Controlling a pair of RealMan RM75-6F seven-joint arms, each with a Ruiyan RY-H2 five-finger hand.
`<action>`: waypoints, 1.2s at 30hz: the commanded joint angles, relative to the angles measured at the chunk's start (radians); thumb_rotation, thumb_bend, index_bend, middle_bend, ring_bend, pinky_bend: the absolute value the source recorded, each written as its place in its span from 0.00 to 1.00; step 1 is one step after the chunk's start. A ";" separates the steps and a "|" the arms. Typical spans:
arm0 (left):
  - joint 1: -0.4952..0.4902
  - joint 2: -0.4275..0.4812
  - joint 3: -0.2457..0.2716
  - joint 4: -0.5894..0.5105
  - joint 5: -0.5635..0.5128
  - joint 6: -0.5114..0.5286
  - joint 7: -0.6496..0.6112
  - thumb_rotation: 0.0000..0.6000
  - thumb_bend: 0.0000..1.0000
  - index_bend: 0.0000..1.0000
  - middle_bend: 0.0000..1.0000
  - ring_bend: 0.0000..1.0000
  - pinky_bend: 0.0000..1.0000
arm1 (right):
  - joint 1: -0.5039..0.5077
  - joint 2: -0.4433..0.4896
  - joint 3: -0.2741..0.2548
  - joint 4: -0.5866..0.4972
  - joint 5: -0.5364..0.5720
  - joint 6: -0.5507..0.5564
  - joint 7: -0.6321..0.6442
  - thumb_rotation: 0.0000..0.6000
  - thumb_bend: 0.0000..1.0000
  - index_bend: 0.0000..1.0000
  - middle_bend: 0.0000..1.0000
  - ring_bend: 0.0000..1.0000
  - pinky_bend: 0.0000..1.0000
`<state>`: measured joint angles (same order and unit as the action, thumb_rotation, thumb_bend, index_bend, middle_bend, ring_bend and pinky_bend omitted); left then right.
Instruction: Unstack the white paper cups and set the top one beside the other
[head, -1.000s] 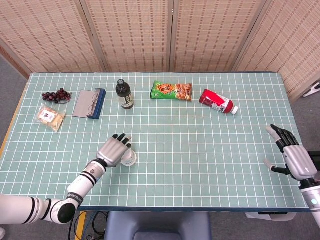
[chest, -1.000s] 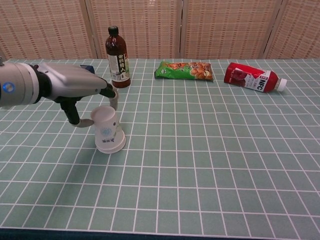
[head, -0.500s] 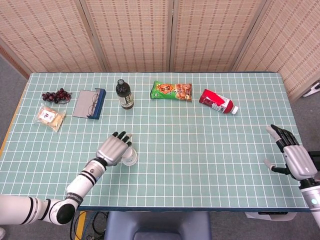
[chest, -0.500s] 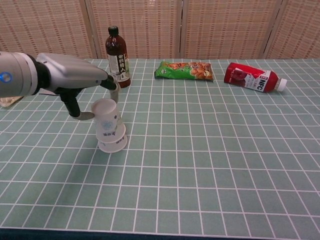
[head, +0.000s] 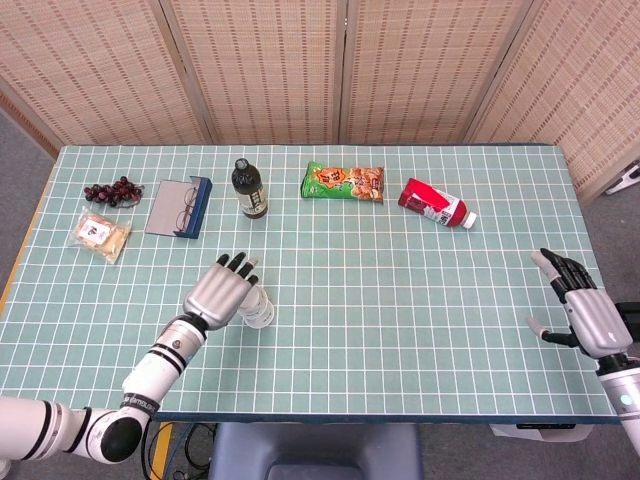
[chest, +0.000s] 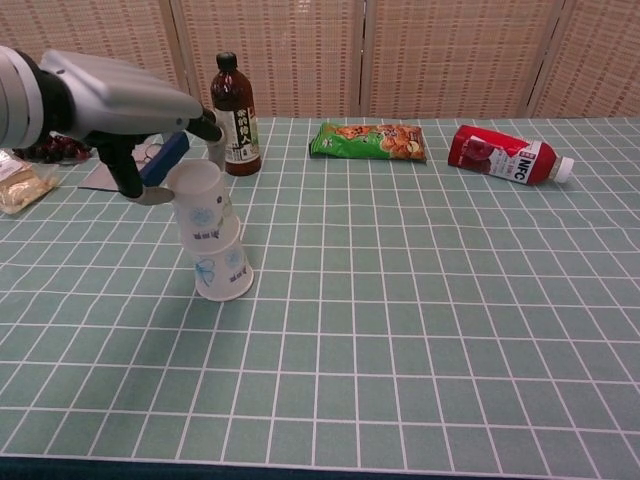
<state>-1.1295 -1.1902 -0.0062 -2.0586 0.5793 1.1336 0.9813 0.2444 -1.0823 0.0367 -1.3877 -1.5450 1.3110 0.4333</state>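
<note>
Left hand gripping top cup, partly lifted off the bottom cup.
Bottom cup sits on table directly under that hand. Right hand well off to the right, fingers apart, empty.

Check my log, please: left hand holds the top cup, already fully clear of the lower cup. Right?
Not quite. The left hand holds the top cup, but it is only partly lifted, its rim still over the lower cup, as the chest view shows.

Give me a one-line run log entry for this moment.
left hand: grips top cup, partly lifted | bottom cup: upside down on table | right hand: open, idle
</note>
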 joint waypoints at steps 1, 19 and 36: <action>-0.010 0.026 -0.003 -0.041 -0.022 0.039 0.035 1.00 0.41 0.36 0.10 0.08 0.17 | 0.001 -0.001 0.001 0.001 0.000 0.000 -0.002 1.00 0.25 0.00 0.00 0.00 0.00; -0.007 0.109 -0.006 -0.186 -0.053 0.171 0.108 1.00 0.41 0.36 0.10 0.08 0.17 | 0.002 -0.009 0.010 0.006 0.018 -0.005 -0.013 1.00 0.25 0.00 0.00 0.00 0.00; 0.140 0.176 0.051 -0.126 0.104 0.129 -0.071 1.00 0.41 0.36 0.10 0.08 0.17 | -0.008 -0.012 0.014 -0.012 0.020 0.014 -0.042 1.00 0.25 0.00 0.00 0.00 0.00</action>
<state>-1.0039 -1.0180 0.0384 -2.1977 0.6711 1.2722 0.9263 0.2365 -1.0938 0.0507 -1.3992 -1.5245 1.3247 0.3913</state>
